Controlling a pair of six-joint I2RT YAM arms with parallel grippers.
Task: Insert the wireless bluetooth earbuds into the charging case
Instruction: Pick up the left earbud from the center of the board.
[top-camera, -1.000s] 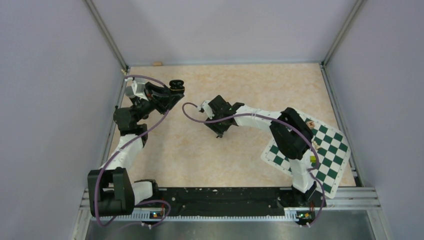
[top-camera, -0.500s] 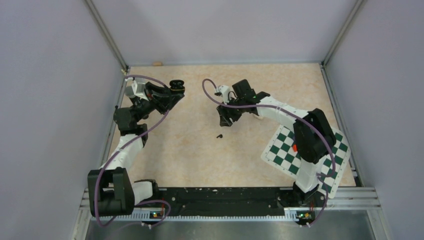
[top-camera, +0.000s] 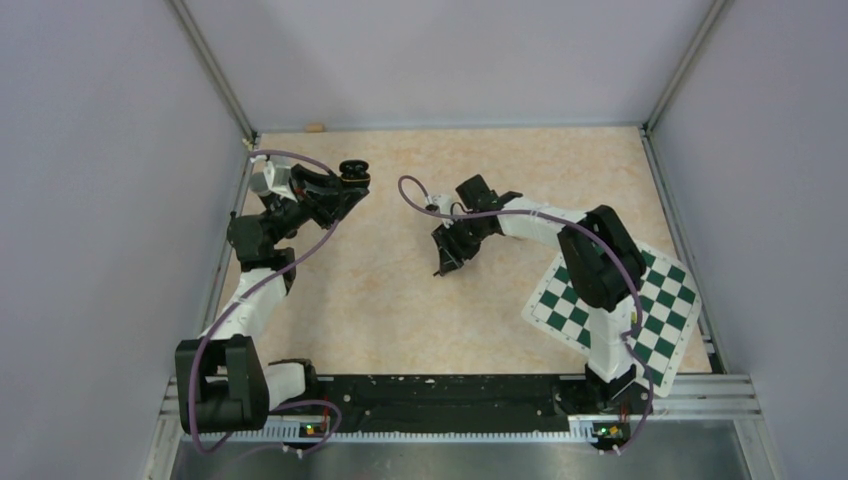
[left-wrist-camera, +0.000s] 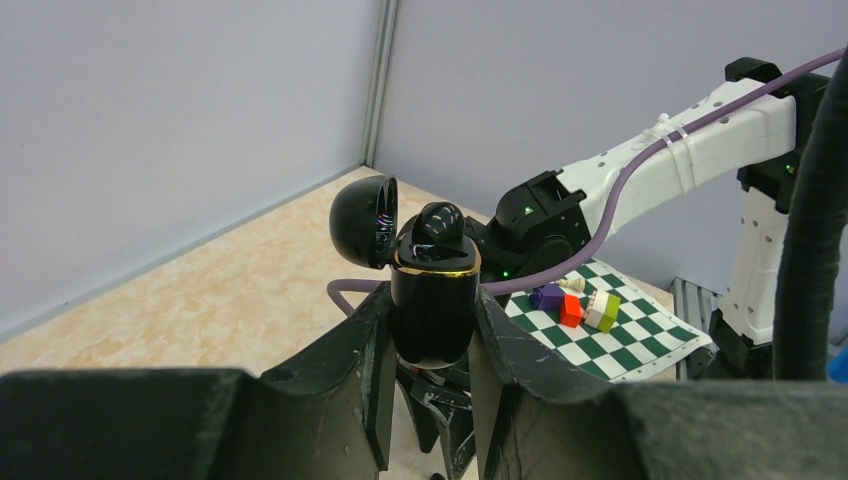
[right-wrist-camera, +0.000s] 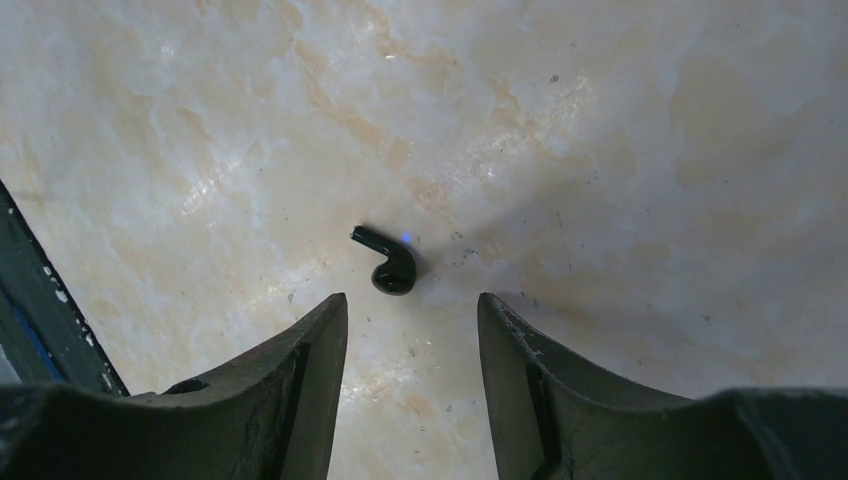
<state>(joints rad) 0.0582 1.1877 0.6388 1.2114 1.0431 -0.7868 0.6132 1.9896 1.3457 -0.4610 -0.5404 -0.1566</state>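
– Case first: what is in it?
– It stands upright with its lid swung back to the left. One earbud sits in the gold-rimmed mouth, its rounded top poking above the rim. You cannot tell from here what else is inside.
– And the left gripper?
– Clenched on the case, one finger pressed to each side of its lower body. It holds the case up off the table, near the far left corner.
– The right gripper?
– Released. Its fingers stand apart, pointing down at the table, and grasp nothing.
– Where is the other earbud?
– Lying on the table, just ahead of the gap between your right fingers and touching neither one. Its stem points up and left in the wrist view, and a small blue light shows beside it. It is well apart from the case.
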